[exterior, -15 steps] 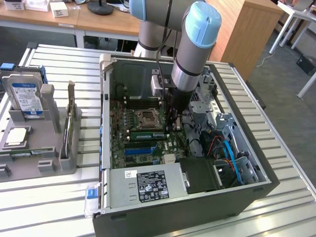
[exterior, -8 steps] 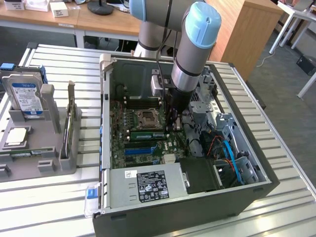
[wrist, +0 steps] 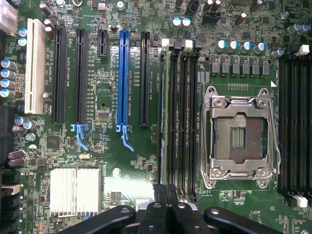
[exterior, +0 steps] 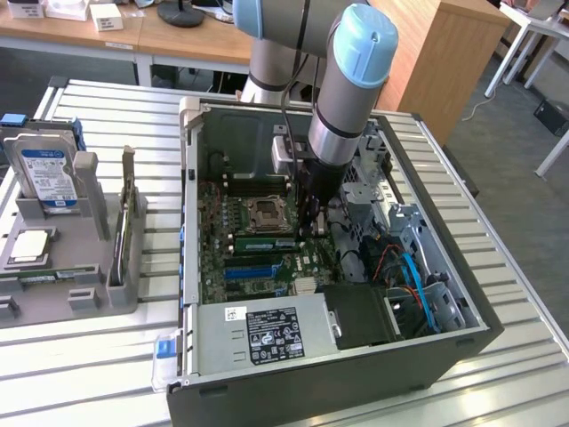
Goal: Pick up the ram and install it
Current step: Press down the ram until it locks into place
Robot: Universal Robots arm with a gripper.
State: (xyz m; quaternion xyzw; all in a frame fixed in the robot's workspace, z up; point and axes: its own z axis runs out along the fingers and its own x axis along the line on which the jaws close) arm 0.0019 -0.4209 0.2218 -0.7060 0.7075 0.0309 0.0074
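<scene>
One open black computer case [exterior: 267, 374] is lying on the slatted metal worktop [exterior: 498, 258]. On its green motherboard [wrist: 105, 146], one blue expansion slot [wrist: 123, 78] is sitting among four black ones [wrist: 144, 78] and one white one [wrist: 35, 66]. One empty silver processor socket [wrist: 240, 137] and one finned silver heatsink [wrist: 75, 191] are showing.

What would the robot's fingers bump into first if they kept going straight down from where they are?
Probably the ram standing in the memory slots beside the empty processor socket; the gripper looks shut directly above it, though depth is unclear.
</scene>
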